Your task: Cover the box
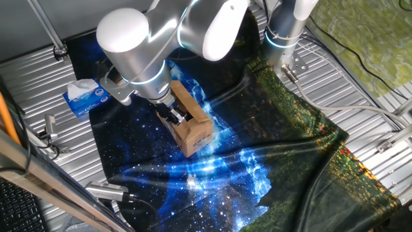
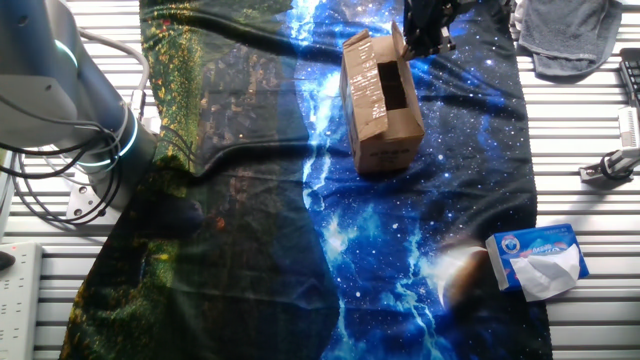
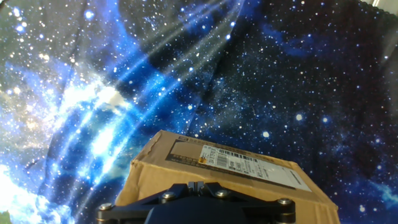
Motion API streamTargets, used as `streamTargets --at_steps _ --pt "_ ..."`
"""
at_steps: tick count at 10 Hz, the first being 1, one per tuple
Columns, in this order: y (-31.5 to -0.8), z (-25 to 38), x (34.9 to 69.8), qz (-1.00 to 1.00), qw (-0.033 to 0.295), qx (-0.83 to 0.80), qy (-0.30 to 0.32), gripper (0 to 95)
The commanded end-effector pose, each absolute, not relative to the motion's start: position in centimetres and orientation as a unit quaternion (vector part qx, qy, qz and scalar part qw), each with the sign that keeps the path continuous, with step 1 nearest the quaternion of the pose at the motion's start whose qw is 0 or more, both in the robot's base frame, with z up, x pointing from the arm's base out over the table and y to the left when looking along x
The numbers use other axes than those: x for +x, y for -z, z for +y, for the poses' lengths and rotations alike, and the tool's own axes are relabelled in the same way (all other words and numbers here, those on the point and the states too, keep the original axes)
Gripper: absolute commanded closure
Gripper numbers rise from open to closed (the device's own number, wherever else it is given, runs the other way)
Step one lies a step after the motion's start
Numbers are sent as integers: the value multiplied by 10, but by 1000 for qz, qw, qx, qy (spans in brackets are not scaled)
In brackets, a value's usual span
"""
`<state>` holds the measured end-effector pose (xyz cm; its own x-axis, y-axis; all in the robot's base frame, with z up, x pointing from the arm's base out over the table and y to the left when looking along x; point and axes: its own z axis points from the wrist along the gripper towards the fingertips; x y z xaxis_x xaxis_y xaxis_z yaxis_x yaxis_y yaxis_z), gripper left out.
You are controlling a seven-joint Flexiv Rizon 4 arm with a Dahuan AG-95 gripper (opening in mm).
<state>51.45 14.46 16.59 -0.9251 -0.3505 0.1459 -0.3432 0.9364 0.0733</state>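
Gripper (image 1: 172,115): dark two-finger tool at the end of the grey-white arm (image 1: 138,45), set low over the open top of the box (image 1: 191,124). In the other fixed view the gripper (image 2: 425,30) sits against the upper rear edge of the carton, beside a raised flap (image 2: 397,42). The jaws are set to fully closed; whether they pinch the flap cannot be told. The hand view shows only the gripper's dark base at the bottom edge and, just beyond it, a brown cardboard panel bearing a white shipping label (image 3: 249,163).

Box: small corrugated carton standing on the galaxy-print cloth (image 1: 212,174), near the cloth's middle; its top shows a dark opening (image 2: 390,85) with the flaps not shut, one side flap (image 2: 362,95) lying outward.

Surroundings: the cloth covers a ribbed metal table (image 1: 360,77). A blue-and-white tissue box (image 1: 84,96) rests well apart from the carton, at the cloth's edge. A grey towel (image 2: 565,35) lies at the table's corner.
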Motion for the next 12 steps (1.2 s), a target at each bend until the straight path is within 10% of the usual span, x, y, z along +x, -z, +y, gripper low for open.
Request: streamTargets --at_steps 1,12 --pt "-166 145 514 -981 75 178 24 950" --pt "-165 109 499 -976 64 205 39 950"
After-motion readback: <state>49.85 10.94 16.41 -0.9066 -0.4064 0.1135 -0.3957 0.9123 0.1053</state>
